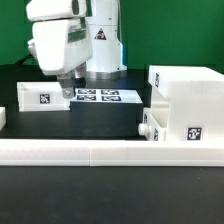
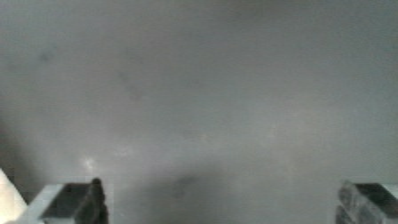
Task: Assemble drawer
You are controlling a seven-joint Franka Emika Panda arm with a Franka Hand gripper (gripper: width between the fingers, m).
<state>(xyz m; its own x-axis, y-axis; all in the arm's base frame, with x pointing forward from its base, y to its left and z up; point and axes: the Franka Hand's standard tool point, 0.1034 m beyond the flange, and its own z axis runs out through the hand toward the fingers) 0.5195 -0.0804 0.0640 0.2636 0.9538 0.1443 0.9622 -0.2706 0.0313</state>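
My gripper (image 1: 66,94) hangs over the dark table, just in front of a white box with a tag (image 1: 42,97) at the exterior view's left. In the wrist view the gripper (image 2: 222,188) is open: its two fingers (image 2: 75,200) stand wide apart with only bare table between them. A large white drawer box (image 1: 187,98) stands at the exterior view's right. A smaller white part (image 1: 151,126) sits against its front left corner. The gripper holds nothing.
The marker board (image 1: 98,96) lies by the arm's base, to the right of the gripper in the exterior view. A long white rail (image 1: 110,151) runs across the front of the table. Another white piece (image 1: 3,118) shows at the exterior view's left edge.
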